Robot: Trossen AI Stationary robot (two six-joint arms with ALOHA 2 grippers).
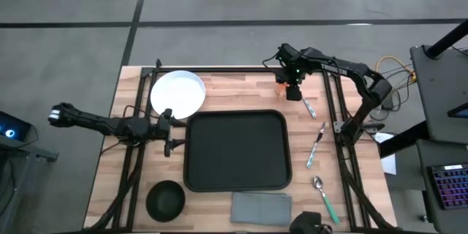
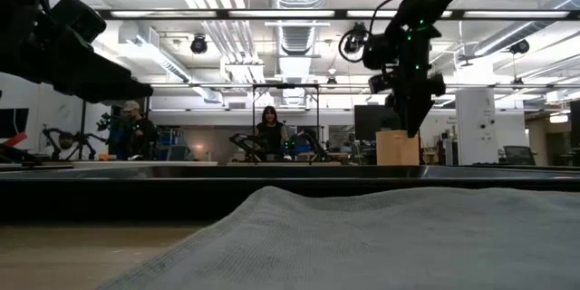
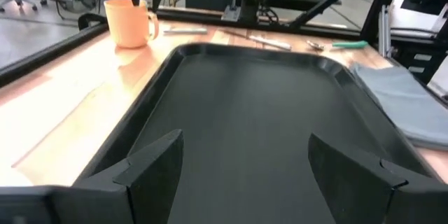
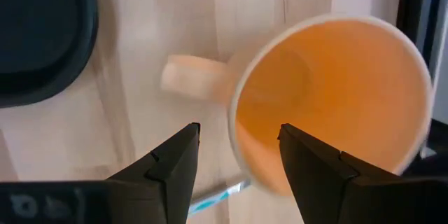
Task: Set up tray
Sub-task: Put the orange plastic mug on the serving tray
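The tray [image 1: 236, 150] sits empty in the middle of the tabletop [image 1: 234, 91], long side across, and nothing is loaded on it. Around it the pieces wait: a white plate [image 1: 178, 93] just off its far left corner, a black bowl [image 1: 165, 199] near its near left corner, a grey napkin [image 1: 261, 208] just beside its near edge, and off to the right three utensils, a knife [image 1: 308, 107], a fork [image 1: 315, 146] and a spoon [image 1: 323, 197], all clear of the rim.

The action is at the far right. The right gripper [image 4: 234, 157] hangs over an orange mug [image 4: 329, 105], fingers apart, and the wrist camera looks straight down into the cup, with the near rim between the two fingers and the handle sticking out toward the tray's corner. From overhead the mug [image 1: 282, 82] stands beyond the tray's far right corner, near the knife.

So the mug looks like the first item up. The step in hand seems to be the reach for it. Next it needs to drop with one finger inside the wall and one outside, pinch, lift and carry across onto the tray.

The left gripper [image 1: 170, 128] waits at the tray's left edge, fingers wide apart, aimed across the bare tray floor.
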